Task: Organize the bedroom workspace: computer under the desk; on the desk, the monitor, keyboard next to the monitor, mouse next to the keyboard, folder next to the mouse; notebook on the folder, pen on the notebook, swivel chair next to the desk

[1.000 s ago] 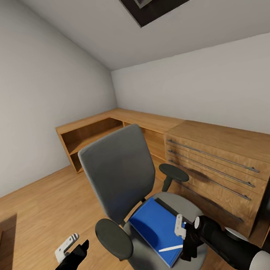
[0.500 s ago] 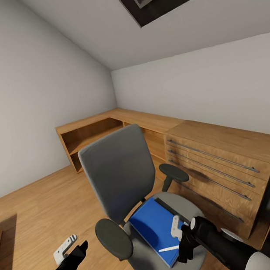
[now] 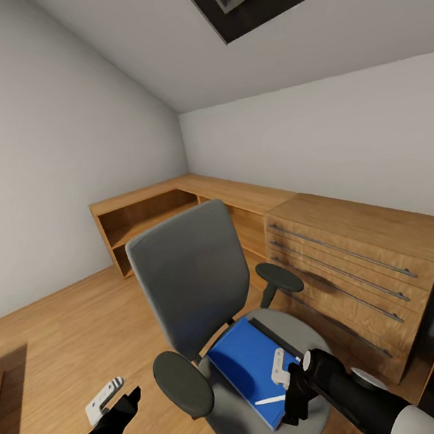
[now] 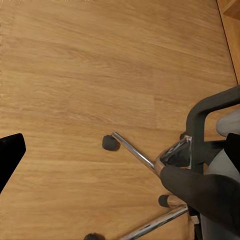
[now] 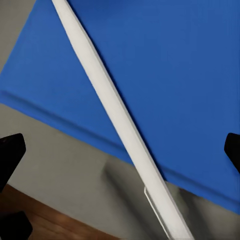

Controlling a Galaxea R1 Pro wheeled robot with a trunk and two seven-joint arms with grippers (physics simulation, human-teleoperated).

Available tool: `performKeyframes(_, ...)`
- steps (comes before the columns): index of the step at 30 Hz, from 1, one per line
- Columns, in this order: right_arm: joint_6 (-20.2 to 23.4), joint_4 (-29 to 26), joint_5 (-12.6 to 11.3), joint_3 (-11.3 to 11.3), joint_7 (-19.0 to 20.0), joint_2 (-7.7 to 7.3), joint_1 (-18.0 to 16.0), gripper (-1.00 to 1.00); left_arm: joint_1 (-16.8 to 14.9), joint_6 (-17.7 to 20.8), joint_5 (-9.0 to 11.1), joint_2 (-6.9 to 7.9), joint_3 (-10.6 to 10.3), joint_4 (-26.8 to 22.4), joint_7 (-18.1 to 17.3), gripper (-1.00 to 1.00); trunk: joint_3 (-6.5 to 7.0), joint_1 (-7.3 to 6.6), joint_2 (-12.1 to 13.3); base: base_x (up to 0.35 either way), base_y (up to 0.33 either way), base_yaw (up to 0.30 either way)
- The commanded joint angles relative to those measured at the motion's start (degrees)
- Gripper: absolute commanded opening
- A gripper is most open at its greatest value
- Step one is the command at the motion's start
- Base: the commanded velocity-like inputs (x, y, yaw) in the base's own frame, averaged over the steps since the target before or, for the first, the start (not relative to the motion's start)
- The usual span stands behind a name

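1. The swivel chair (image 3: pixel 211 303) stands in the middle of the room on the wood floor (image 3: pixel 54 345), with its seat facing us.
2. A blue folder (image 3: pixel 253 371) lies flat on the chair seat.
3. A thin white pen (image 3: pixel 270 400) lies on the near part of the folder. Up close in the right wrist view, the pen (image 5: pixel 117 117) runs across the folder (image 5: pixel 170 75) and sticks out past its edge over the grey seat.
4. A dark strip shows along the right edge of the folder. It may be the notebook (image 3: pixel 274 338), but it is hard to tell.
5. The right gripper (image 3: pixel 284 387) hangs just above the near end of the folder, near the pen. Its fingers are spread wide, one on each side of the pen, and they grip nothing.
6. The left gripper (image 3: pixel 111 403) is low on the left, over the floor, beside the chair's left armrest (image 3: pixel 182 383). Its fingers look apart and it has nothing in it.
7. In the left wrist view the chair's shiny wheeled base (image 4: pixel 145 160) stands on the floor.
8. A light wooden dresser (image 3: pixel 368 268) stands to the right of the chair, along the right-hand wall.
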Motion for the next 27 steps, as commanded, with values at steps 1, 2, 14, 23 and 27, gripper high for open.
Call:
performKeyframes(1, 0.10, -0.12, 0.54, 0.13, 0.38, -0.04, -0.05, 1.00, -0.04, 0.23, 0.61, -0.06, 0.06, -0.10, 0.40, 1.00, -0.24, 0.21, -0.43, 0.000, 0.000, 0.000)
performKeyframes(2, 0.10, -0.12, 0.55, 0.13, 0.38, -0.04, -0.05, 1.00, -0.04, 0.20, 0.61, -0.08, 0.06, -0.10, 0.42, 1.00, -0.42, 0.43, -0.83, 0.000, 0.000, 0.000)
performKeyframes(14, 0.79, -0.43, 0.64, -0.19, -0.06, -0.05, -0.05, 1.00, -0.04, 0.25, 0.61, -0.12, 0.06, -0.10, 0.46, 1.00, -0.60, 0.65, -1.24, 0.000, 0.000, 0.000)
performKeyframes(23, 1.46, -0.47, 0.65, -0.20, -1.52, -0.05, -0.05, 1.00, -0.04, 0.28, 0.61, -0.12, 0.06, -0.06, 0.46, 1.00, -0.60, 0.65, -1.24, 0.000, 0.000, 0.000)
performKeyframes(27, 1.48, -0.46, 0.65, -0.27, -1.60, -0.05, -0.05, 1.00, -0.04, 0.28, 0.61, -0.12, 0.06, -0.04, 0.46, 1.00, -0.60, 0.65, -1.24, 0.000, 0.000, 0.000)
